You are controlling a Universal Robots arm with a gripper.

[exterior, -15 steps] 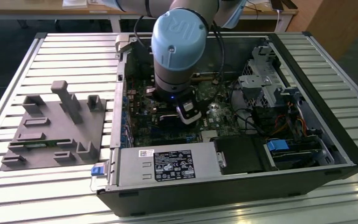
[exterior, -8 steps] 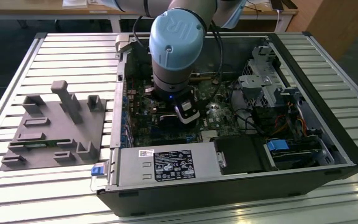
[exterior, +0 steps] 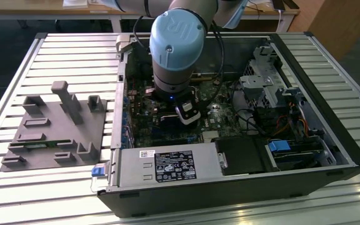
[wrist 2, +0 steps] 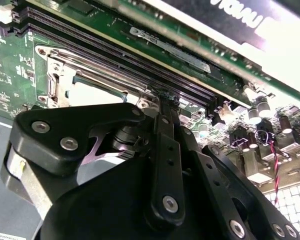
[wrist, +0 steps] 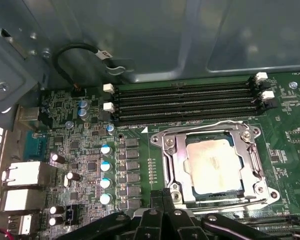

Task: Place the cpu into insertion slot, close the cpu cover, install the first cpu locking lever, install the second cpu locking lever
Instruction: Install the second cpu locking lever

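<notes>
Right below the hand, down inside the open PC case, sits the insertion slot on the green motherboard. The cpu is already lying flat in it, silvery top facing up, and the cpu cover is folded down around it, so the chip shows through the square window. A thin wire locking lever runs along the side of the frame nearest the long black memory slots; I can't say if it's hooked in or not.

In the first wrist view the dark fingertips are bunched close together, just beside the edge of the cover that's farthest from the memory slots. Looks pressed together to me, with nothing pinched between them. Whether they're actually touching the frame, can't tell.

Out to the side of the hand, right beside the case, a grey parts holder sits on the slatted desk. Nearer to the exterior view's camera than the hand is the silver power supply box.
</notes>
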